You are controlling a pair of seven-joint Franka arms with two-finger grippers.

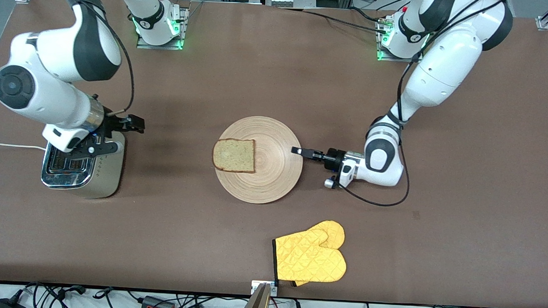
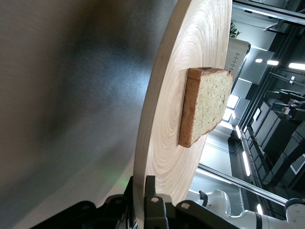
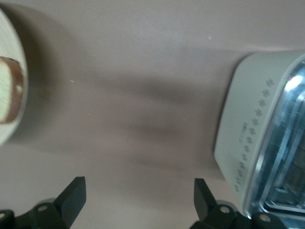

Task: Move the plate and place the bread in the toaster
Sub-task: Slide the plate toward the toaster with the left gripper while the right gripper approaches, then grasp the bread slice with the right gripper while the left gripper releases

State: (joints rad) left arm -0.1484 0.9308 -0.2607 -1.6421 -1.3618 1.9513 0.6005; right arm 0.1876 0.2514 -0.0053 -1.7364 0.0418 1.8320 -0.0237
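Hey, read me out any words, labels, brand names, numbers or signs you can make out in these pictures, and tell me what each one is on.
No text can be read anywhere.
The toaster: a row of small dots on its side, no letters or numbers legible.
Arm bases at the table's edge: a small round dark mark on each, too small to read.
The plate, the bread and the yellow oven mitt: no print visible.

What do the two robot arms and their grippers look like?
Both arms have glossy white shells with dark grey joint sections and round dark caps. Black cables run loosely along each arm. Green lights glow at both bases. The left gripper and the right gripper are black, with two fingers each, on white wrist housings.
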